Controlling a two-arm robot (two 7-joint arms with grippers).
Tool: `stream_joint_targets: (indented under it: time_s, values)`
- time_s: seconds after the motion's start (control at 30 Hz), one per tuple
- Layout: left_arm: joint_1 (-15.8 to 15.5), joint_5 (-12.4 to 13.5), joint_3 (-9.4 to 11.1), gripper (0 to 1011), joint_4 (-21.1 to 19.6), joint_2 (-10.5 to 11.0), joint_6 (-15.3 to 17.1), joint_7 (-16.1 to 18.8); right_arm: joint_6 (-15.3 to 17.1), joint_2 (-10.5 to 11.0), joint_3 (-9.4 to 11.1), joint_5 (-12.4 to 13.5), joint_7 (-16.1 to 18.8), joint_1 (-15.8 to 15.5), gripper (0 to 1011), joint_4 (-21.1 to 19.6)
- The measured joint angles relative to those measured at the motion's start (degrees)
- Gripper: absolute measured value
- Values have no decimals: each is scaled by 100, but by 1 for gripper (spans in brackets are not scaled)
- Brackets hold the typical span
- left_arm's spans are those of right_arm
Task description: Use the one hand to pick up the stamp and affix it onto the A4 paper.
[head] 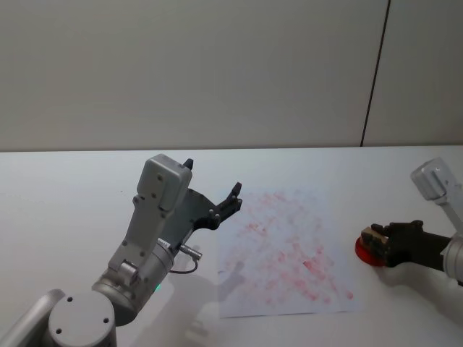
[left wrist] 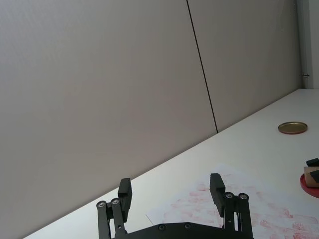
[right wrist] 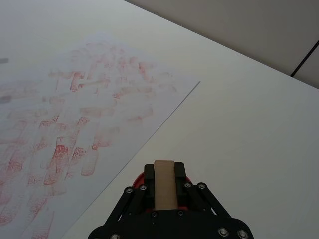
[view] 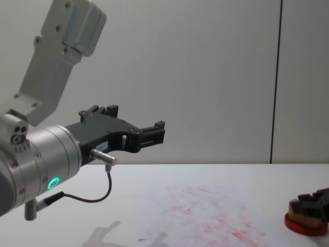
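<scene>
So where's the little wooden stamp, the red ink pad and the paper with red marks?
stamp (right wrist: 165, 184), right wrist view, its tan top face.
red ink pad (view: 306, 226), chest view, its front rim.
A4 paper (head: 289, 249), head view, its marked middle.

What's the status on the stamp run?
Right tool shut on the stamp, over the red ink pad. Left tool open, raised beside the A4 paper. Nothing lies between pad and paper.

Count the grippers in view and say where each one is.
2. The left gripper hangs open above the table, left of the paper. The right gripper is shut on the stamp over the ink pad.
</scene>
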Motion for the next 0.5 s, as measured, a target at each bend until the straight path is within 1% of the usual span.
stream_joint_targets:
  time_s: [0.1, 0.17, 0.23, 0.27, 0.33, 0.37, 0.47, 0.5]
  values:
    - [0, 0, 0, 993, 0, 0, 0, 0, 7, 2, 0, 34, -42, -11, 226, 4]
    - [0, 0, 0, 993, 0, 1, 0, 0, 26, 3, -3, 42, -66, -24, 274, 12]
    - [0, 0, 0, 993, 0, 0, 0, 0, 27, 3, -4, 52, -78, -26, 283, 12]
    - [0, 0, 0, 993, 0, 0, 0, 0, 27, 3, -5, 84, -108, -31, 366, 12]
    - [0, 0, 0, 993, 0, 0, 0, 0, 27, 2, -7, 111, -125, -36, 413, 12]
    - [0, 0, 0, 993, 0, 0, 0, 0, 27, 1, -7, 144, -147, -42, 474, 11]
    - [0, 0, 0, 993, 0, 0, 0, 0, 15, 0, -7, 200, -183, -53, 535, -2]
    - [0, 0, 0, 993, 0, 0, 0, 0, 2, 0, -5, 237, -206, -60, 590, -20]
